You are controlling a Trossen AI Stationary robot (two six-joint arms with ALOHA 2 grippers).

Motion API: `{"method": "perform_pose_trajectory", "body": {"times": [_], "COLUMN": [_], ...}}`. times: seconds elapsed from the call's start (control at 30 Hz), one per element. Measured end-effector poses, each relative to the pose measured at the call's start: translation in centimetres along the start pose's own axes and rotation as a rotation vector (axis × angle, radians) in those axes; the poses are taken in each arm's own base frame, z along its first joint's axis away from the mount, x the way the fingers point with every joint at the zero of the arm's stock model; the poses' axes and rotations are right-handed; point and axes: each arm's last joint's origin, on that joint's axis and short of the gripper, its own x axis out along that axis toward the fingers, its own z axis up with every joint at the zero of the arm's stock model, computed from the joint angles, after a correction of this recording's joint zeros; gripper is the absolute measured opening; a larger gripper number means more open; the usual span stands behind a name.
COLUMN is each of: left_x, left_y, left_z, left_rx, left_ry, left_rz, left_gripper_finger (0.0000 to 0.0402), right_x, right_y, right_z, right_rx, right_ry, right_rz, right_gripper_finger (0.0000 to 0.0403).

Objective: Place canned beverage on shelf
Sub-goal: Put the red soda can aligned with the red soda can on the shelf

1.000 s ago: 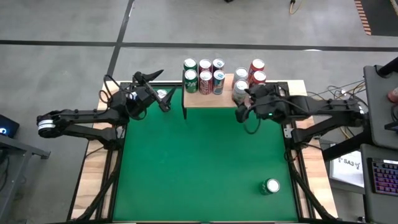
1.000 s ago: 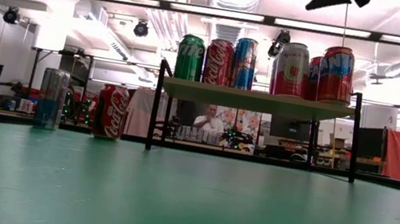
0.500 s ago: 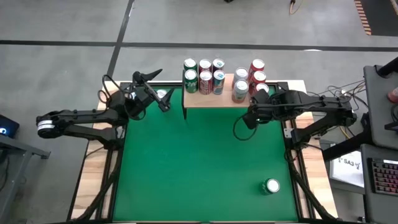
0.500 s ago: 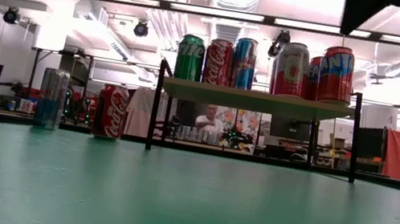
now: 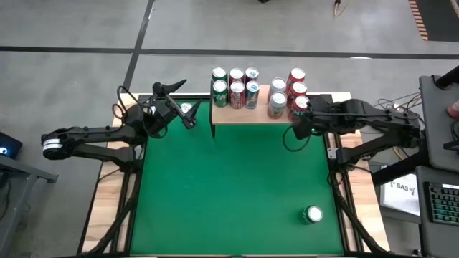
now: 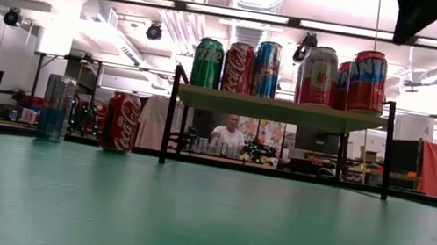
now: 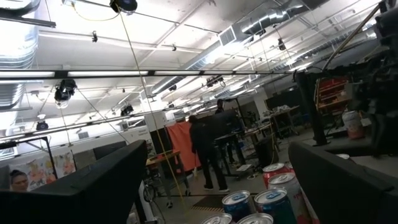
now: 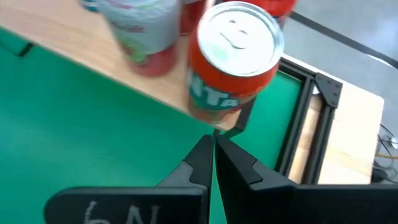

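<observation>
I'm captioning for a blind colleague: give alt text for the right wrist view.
The right gripper, shut and empty, sits just off the light wooden shelf edge, below an upright orange soda can. Another can stands beside it; green felt tabletop lies below.

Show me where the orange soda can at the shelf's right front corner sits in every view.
High view: the orange soda can stands at the right end of the shelf, by its front edge.
Low view: rightmost can on the shelf top.
Left wrist view: can tops show low down, but I cannot tell which is this one.
Right wrist view: upper middle, at the board's edge.
Shared landmark: the shelf's light wooden top.
</observation>
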Motion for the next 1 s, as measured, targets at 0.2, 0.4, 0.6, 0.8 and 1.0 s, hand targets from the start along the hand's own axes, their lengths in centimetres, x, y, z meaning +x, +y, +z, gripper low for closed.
{"method": "perform_pose_trajectory", "body": {"times": [0.2, 0.4, 0.6, 0.8, 1.0], "left_x": [0.0, 0.0, 0.0, 0.0, 0.0], "left_y": [0.0, 0.0, 0.0, 0.0, 0.0], "left_z": [0.0, 0.0, 0.0, 0.0, 0.0], "left_rx": [-0.001, 0.000, 0.002, 0.016, 0.017], "left_ry": [-0.003, -0.003, -0.003, -0.002, -0.002], "left_rz": [0.001, 0.002, 0.002, 0.002, 0.002], "left_gripper_finger": [0.0378, 0.0378, 0.0378, 0.0378, 0.0378], "right_x": [1.2, 1.9, 2.3, 2.5, 2.7], "right_y": [-0.1, -0.3, -0.4, -0.6, -0.7], "right_z": [0.4, 0.6, 1.1, 1.4, 1.8], "right_rx": [0.015, 0.031, 0.047, 0.054, 0.045], "right_ry": [0.016, 0.029, 0.011, -0.002, -0.020], "right_rz": [-0.016, -0.038, -0.046, -0.063, -0.063], "right_gripper_finger": [0.0009, 0.0009, 0.0009, 0.0009, 0.0009]}}
